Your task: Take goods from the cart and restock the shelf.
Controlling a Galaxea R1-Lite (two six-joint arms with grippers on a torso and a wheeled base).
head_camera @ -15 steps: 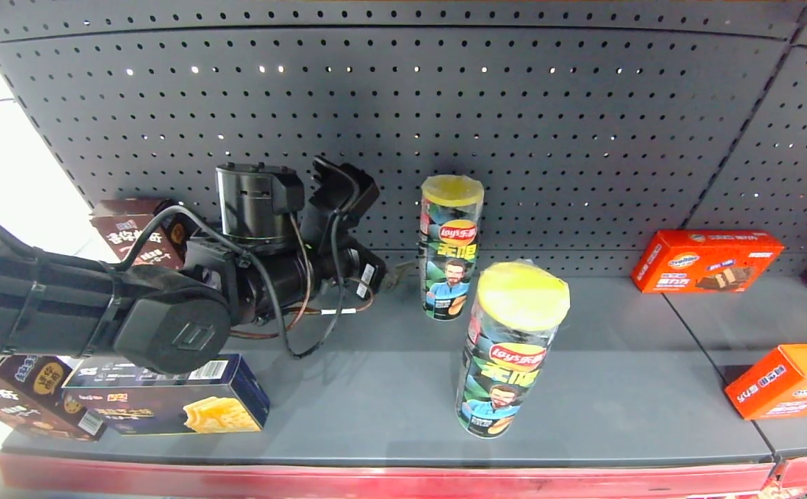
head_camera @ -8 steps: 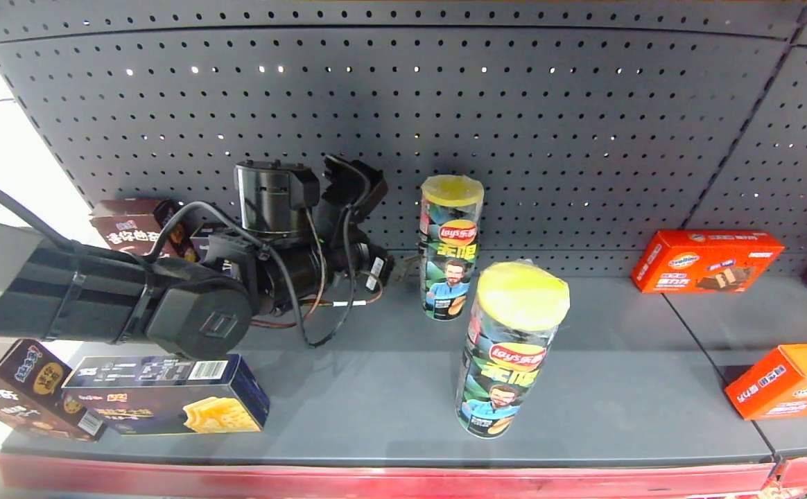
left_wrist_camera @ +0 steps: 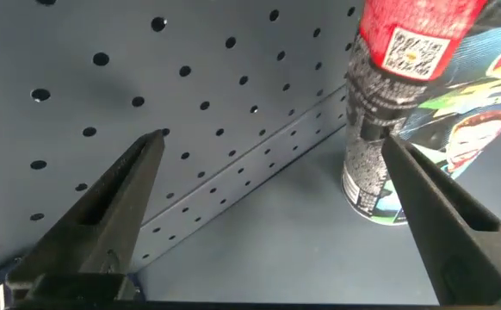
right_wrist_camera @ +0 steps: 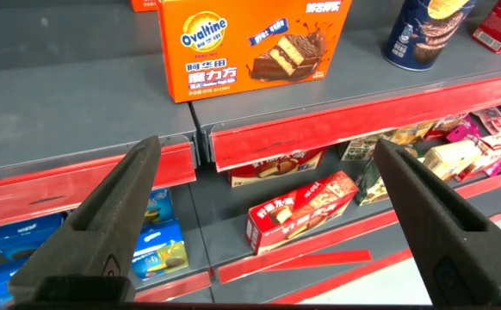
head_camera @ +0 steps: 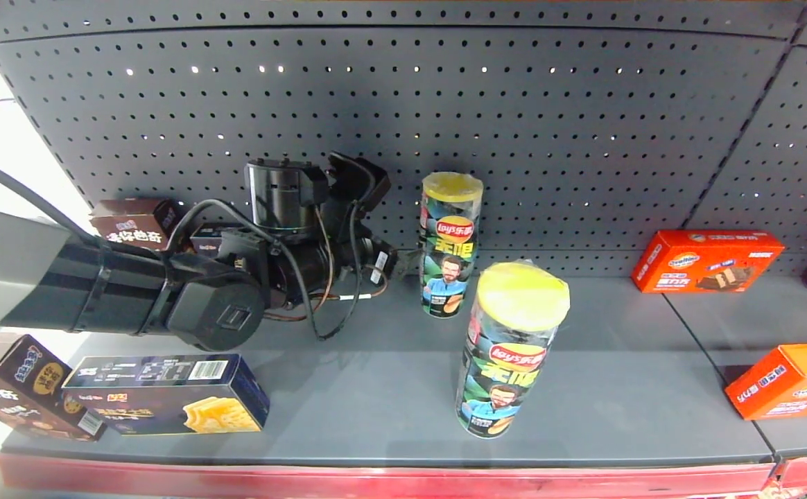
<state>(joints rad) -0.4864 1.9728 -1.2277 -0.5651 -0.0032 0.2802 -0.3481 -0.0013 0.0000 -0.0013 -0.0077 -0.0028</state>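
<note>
At the back of the shelf (head_camera: 618, 388), the left claw (left_wrist_camera: 269, 145) is hanging wide open, gripping nothing, one finger just beside the upright rear can (head_camera: 450, 242). Any sideways swing is risking a topple toward the front can (head_camera: 511, 346). The right claw (right_wrist_camera: 265, 145) is gaping empty too.

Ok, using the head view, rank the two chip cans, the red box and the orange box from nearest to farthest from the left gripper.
From the left gripper:
1. Rear can, right beside it at the back of the shelf.
2. Front can, to its right, toward the front edge.
3. Red box, far right, at the back.
4. Orange box, far right, at the front.
</note>
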